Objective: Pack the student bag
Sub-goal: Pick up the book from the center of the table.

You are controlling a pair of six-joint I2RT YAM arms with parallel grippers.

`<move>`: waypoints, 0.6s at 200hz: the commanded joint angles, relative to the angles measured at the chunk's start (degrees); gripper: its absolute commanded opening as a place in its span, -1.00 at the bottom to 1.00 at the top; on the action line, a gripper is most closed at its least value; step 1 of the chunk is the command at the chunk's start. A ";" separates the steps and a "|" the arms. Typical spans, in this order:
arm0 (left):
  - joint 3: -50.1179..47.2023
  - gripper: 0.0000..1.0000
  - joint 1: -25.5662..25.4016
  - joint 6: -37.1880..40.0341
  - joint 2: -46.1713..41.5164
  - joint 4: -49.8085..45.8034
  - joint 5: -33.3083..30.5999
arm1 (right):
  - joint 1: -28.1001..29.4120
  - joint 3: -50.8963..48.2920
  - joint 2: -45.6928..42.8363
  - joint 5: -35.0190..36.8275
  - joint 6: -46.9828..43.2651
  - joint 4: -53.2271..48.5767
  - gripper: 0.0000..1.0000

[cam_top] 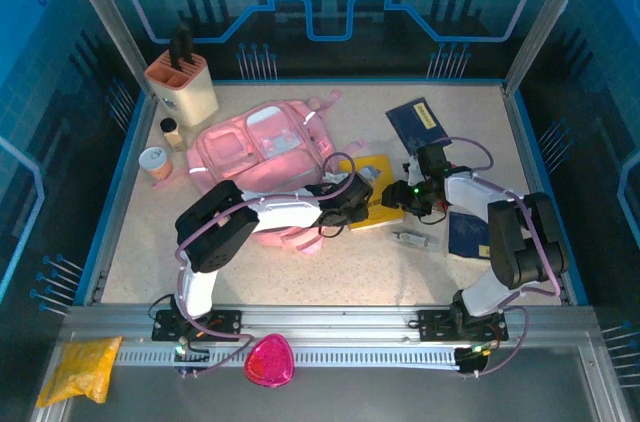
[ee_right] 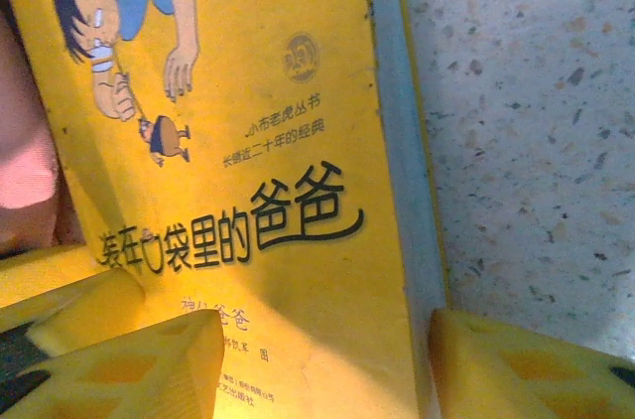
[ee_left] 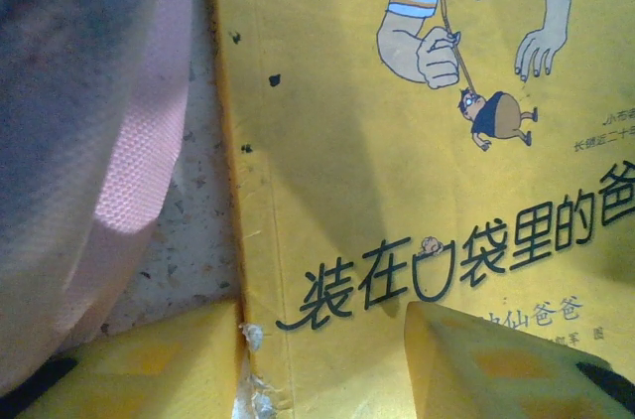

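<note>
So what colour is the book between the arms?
The book is yellow with black lettering; clearest in the right wrist view.

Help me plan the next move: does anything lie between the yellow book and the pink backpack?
Nothing visible does. In the left wrist view, a narrow strip of bare table separates the yellow book from the student bag. The left gripper and right gripper hang open over the book.

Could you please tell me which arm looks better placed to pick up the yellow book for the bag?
Probably the right. The right gripper straddles the free edge of the yellow book with bare table beside it; the left gripper straddles the spine, crowded by the student bag.
</note>
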 commanded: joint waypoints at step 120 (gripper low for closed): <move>1.35 -0.06 0.20 1.80 1.42 -3.61 -1.50 | -3.89 -0.99 -4.34 -9.52 0.94 -0.16 -0.33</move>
